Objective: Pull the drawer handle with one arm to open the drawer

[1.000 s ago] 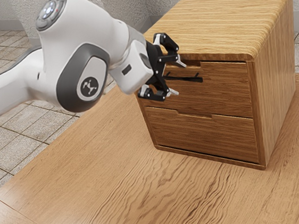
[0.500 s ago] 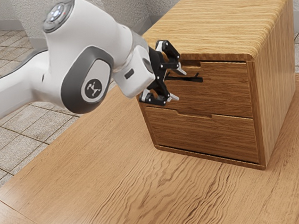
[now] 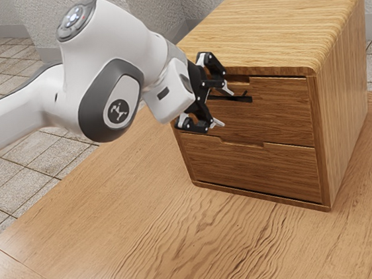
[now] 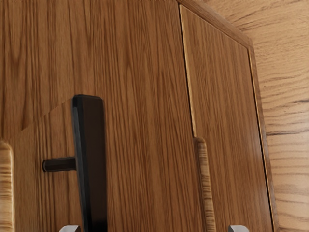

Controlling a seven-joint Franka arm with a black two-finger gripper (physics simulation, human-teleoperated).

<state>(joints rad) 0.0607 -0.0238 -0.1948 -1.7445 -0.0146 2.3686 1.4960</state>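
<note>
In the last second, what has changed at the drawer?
The gripper eased a little toward the exterior view's right, closer to the cabinet. Its fingers stay open above and below the black handle, gripping nothing. The top drawer stays shut.

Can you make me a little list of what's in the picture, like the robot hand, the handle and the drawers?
Cabinet: wooden, two drawers, standing on a wooden table
Top drawer: looks shut, front level with the cabinet's
Handle: black bar on the top drawer
Bottom drawer: shut
Gripper: at the handle, fingers open, one above the bar and one below
Job so far: drawer not yet pulled out
</note>
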